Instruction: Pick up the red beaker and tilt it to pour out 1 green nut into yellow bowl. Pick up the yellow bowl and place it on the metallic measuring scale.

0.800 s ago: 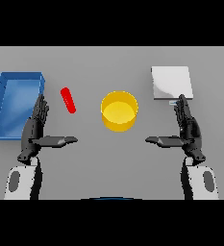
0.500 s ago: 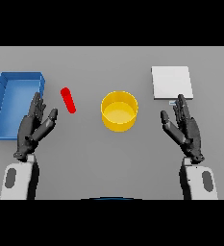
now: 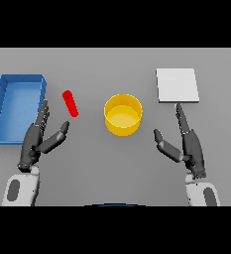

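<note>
Both hands spread open and empty over the grey table (image 3: 87, 158).

The red beaker (image 3: 70, 103) stands upright at 1 o'clock of the left hand (image 3: 37, 141), beside the blue tray (image 3: 40, 96). The yellow bowl (image 3: 123, 114) sits centre; the metallic scale (image 3: 177, 85) lies at 12 o'clock of the right hand (image 3: 189, 147).

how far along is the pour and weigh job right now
Nothing looks done yet. The red beaker stands on the table, untouched, and the yellow bowl sits beside the metallic measuring scale, not on it. In hand: nothing; the left hand is open near the beaker, the right hand open below the scale. Grasping, pouring and moving the bowl all remain.
</note>
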